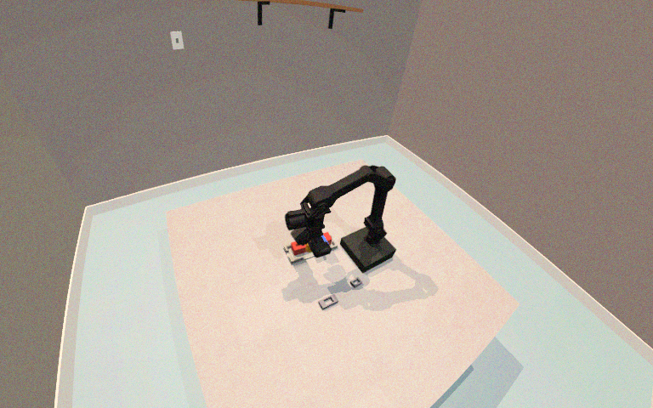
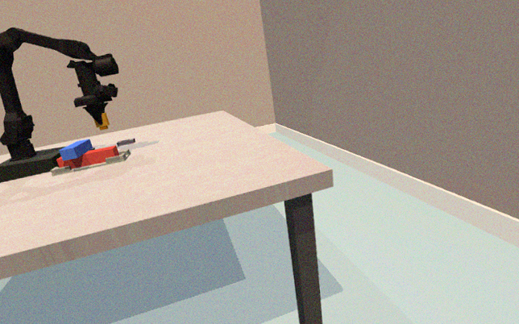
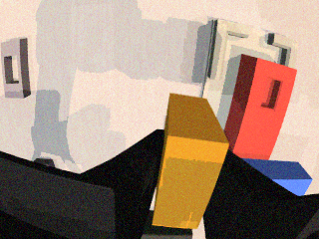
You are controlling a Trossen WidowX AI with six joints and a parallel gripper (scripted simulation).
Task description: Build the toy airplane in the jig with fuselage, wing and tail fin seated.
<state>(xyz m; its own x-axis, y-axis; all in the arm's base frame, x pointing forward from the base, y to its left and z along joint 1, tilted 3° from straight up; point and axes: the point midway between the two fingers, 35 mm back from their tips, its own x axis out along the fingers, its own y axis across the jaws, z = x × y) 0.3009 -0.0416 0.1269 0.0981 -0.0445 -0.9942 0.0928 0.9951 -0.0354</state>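
My gripper (image 2: 100, 121) (image 3: 181, 141) is shut on the orange tail fin (image 2: 103, 121) (image 3: 194, 166) and holds it in the air above the fuselage. The red fuselage (image 1: 298, 247) (image 2: 105, 155) (image 3: 271, 119) lies lengthwise in the pale grey cradle (image 1: 296, 260) (image 2: 124, 156) (image 3: 212, 100). Its open tail socket shows near one end in the wrist view. The blue wing (image 2: 76, 149) (image 3: 294, 185) lies across the top of the fuselage toward the other end. Its tab is hidden, so I cannot tell how far down it sits. In the top view the gripper covers much of the parts.
Two small grey frame-shaped holders stand on the table beside the cradle, a larger one (image 1: 323, 304) and a smaller one (image 1: 353, 285). One holder (image 3: 25, 65) shows at the left of the wrist view. The dark robot base (image 1: 366, 257) (image 2: 24, 168) stands close to the cradle.
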